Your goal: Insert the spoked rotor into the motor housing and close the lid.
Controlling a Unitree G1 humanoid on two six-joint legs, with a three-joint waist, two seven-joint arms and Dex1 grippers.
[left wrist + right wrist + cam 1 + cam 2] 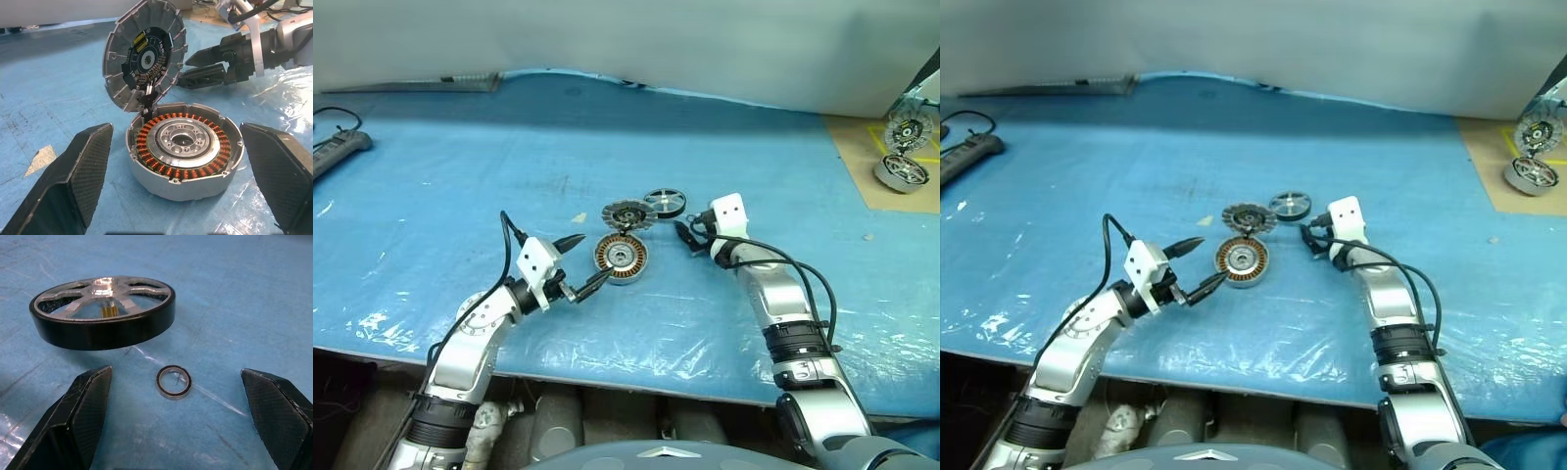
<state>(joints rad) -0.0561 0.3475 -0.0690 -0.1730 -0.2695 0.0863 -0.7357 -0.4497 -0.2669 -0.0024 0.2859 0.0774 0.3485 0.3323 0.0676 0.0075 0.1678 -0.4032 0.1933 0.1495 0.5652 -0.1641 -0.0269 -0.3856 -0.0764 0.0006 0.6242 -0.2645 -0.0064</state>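
Blue sheeting covered the counter (431, 196), its near edge running beneath both arms. The left hand (584, 264), fingers spread apart, sat beside the motor housing (622, 257), copper windings showing. The lid (626, 215) stood tilted at the housing's far rim. The right hand (686, 235), likewise spread and holding nothing, faced the spoked rotor (665, 203), a small ring (173, 381) lying between them. Bare sheeting stretched beyond.
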